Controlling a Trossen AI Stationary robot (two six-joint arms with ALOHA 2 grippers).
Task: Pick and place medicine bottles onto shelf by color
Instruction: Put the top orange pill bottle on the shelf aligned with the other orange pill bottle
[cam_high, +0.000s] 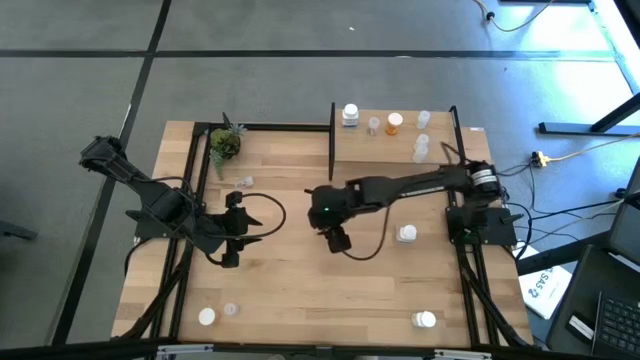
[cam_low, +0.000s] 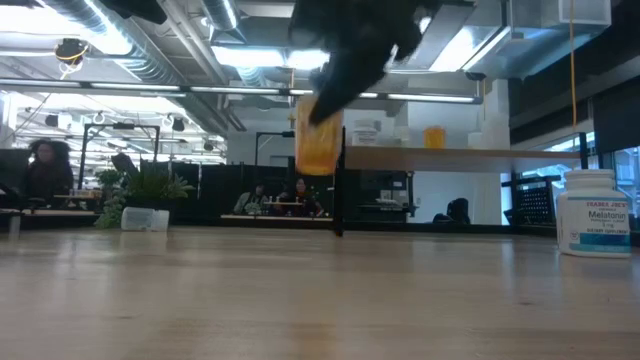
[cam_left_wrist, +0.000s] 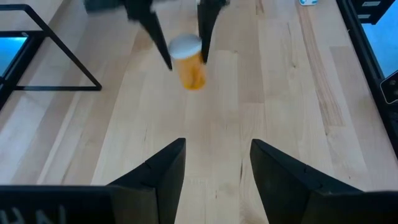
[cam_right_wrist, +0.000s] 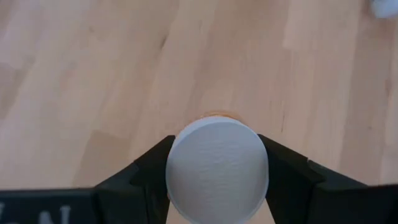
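The right gripper (cam_high: 338, 240) hangs just left of centre in the overhead frame, above the light wooden tabletop (cam_high: 290, 290), its fingers clamped on the white cap of a small orange pill bottle (cam_left_wrist: 189, 62). From table height that bottle hangs clear of the wood at upper centre, a dark finger (cam_low: 335, 75) against its top. In the right wrist view the round white cap (cam_right_wrist: 217, 169) fills the lower middle, pinched on both sides by the black fingers (cam_right_wrist: 149, 171).

The left gripper (cam_high: 230, 258) waits at the left centre of the overhead frame, its two fingers standing apart with nothing between them; its own camera shows bare wood in the gap.

The raised light-wood shelf between black posts (cam_high: 400, 148) sits at upper centre-right overhead. On it stand a white bottle (cam_high: 350, 115), a clear one (cam_high: 373, 125), an orange one (cam_high: 394, 123) and more clear ones (cam_high: 421, 150) at its right end.

Other bottles lie about the tabletop: a white one (cam_high: 407, 234) right of the held bottle, another (cam_high: 425, 320) at lower right, two (cam_high: 206, 317) at lower left, and a clear one (cam_high: 244, 182) near the small green potted plant (cam_high: 225, 143) at upper left.
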